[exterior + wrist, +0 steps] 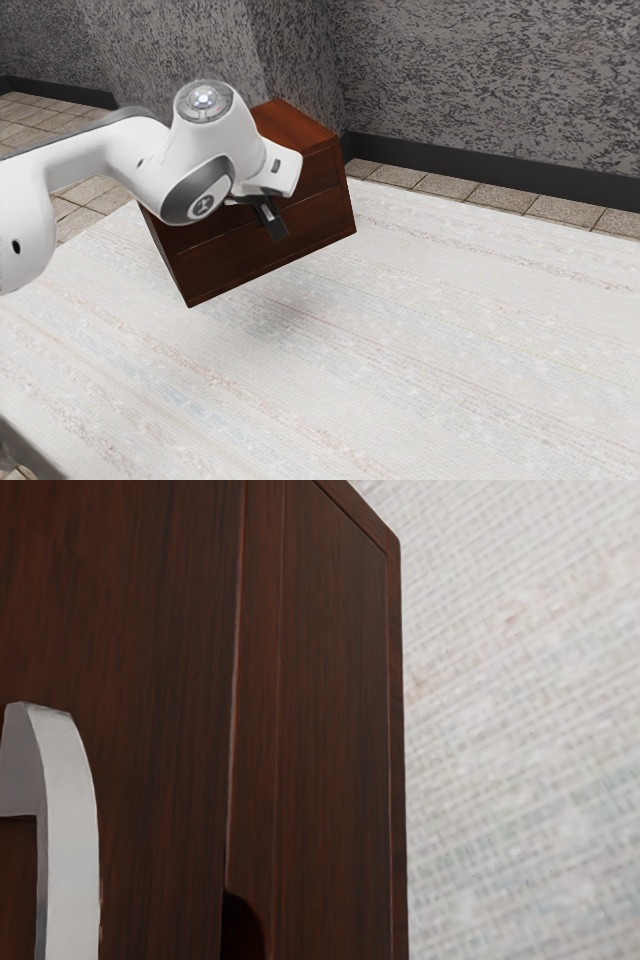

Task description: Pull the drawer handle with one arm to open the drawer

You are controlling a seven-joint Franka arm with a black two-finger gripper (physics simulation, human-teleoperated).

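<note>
1. Boxy cabinet (300,135) of dark reddish wood, sharp-edged with a smooth sheen, standing toward 10 o'clock on the tabletop (420,340), turned corner-on in the exterior view.
2. Pale tabletop, finely woven in look, with faint streaks running along it.
3. Glossy white arm (100,160) with rounded joints and grey caps, coming in from 9 o'clock in the exterior view and crossing in front of the cabinet.
4. Black pincer (274,224), slim and angular, pointing down toward 5 o'clock, right at the cabinet's front face, close to the seam between its upper and lower panels.
5. Opening of the pincer: cannot tell, since the white wrist housing covers most of it.
6. In the wrist view, drawer (130,630) front seen very close: straight dark grain, thin raised borders and a narrow groove between panels.
7. Handle (55,820) on that front: matte white, a smooth flat band bent into an arch, standing off the wood.
8. Whether the drawer is pulled out at all: cannot tell.
9. Beyond the tabletop, toward 12 o'clock: rough grey speckled wall (480,70), black skirting (500,170) along its foot, beige square-tiled floor (570,210).
</note>
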